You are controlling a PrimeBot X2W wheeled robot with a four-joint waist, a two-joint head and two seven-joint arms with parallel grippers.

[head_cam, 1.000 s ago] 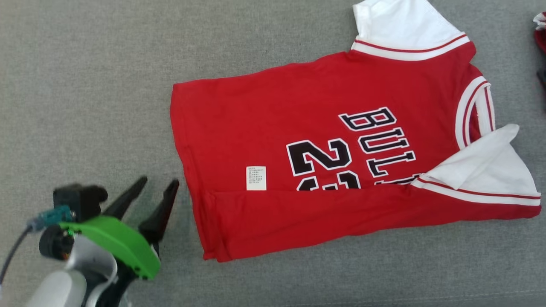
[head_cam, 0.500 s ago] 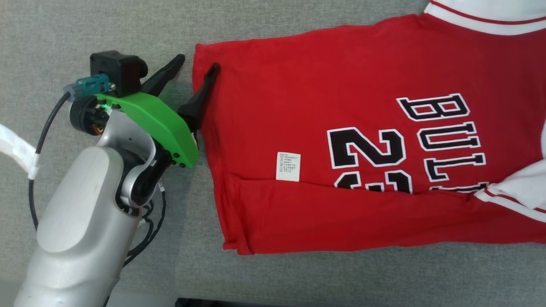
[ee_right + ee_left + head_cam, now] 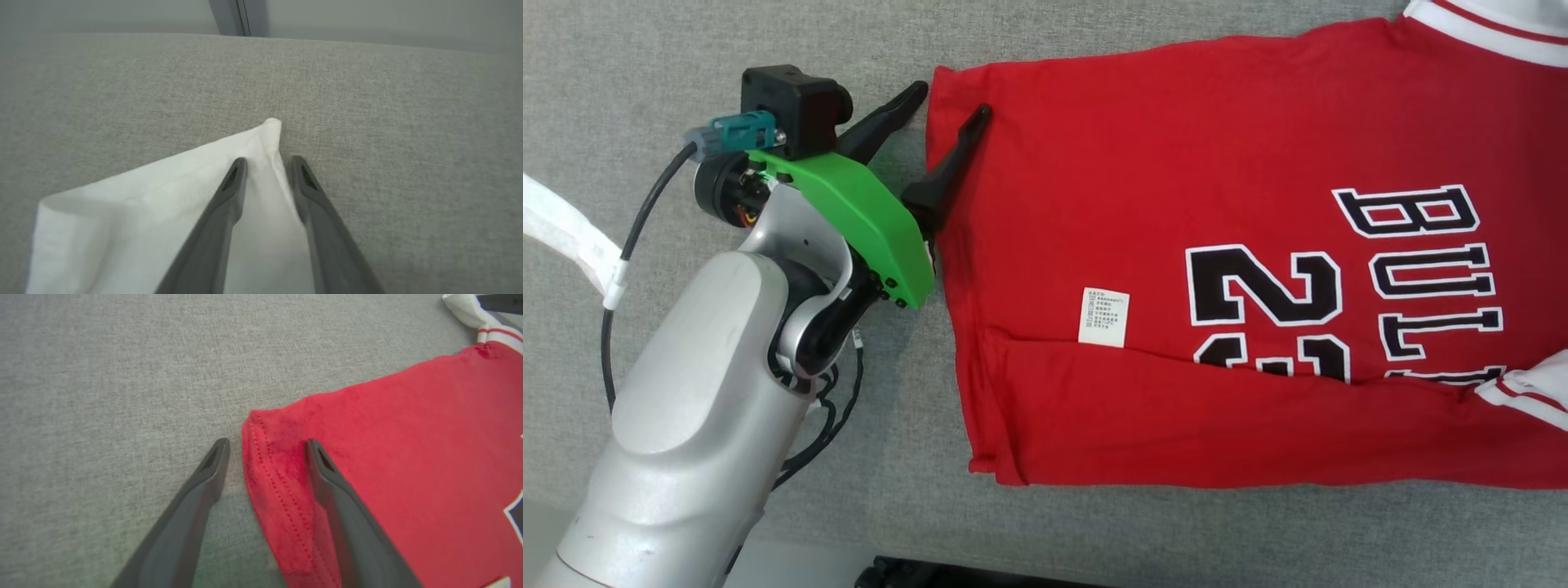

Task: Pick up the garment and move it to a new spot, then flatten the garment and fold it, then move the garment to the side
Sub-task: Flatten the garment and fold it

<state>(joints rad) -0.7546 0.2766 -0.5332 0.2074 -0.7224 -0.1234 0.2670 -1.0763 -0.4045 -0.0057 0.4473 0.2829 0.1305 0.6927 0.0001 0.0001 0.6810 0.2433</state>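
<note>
A red jersey [image 3: 1176, 204] with black-and-white lettering and white sleeves lies flat on the grey cushion, its lower long edge folded up. A white label [image 3: 1103, 317] shows near that fold. My left gripper [image 3: 954, 96] is open at the jersey's far hem corner [image 3: 255, 416]: one finger rests on the red cloth, the other on the grey surface beside it. In the right wrist view my right gripper [image 3: 267, 160] stands open over the tip of a white sleeve [image 3: 163, 192], the sleeve's edge running between the fingers.
The grey cushion [image 3: 727, 49] stretches bare to the left and beyond the jersey. Its front edge runs along the bottom of the head view, with something dark [image 3: 890, 572] below. My left arm's cable with a white strap [image 3: 564, 237] loops at the left.
The head camera has shifted, so the jersey sits further right and higher. My left gripper has travelled from the bare cushion up to the hem corner and now straddles it.
</note>
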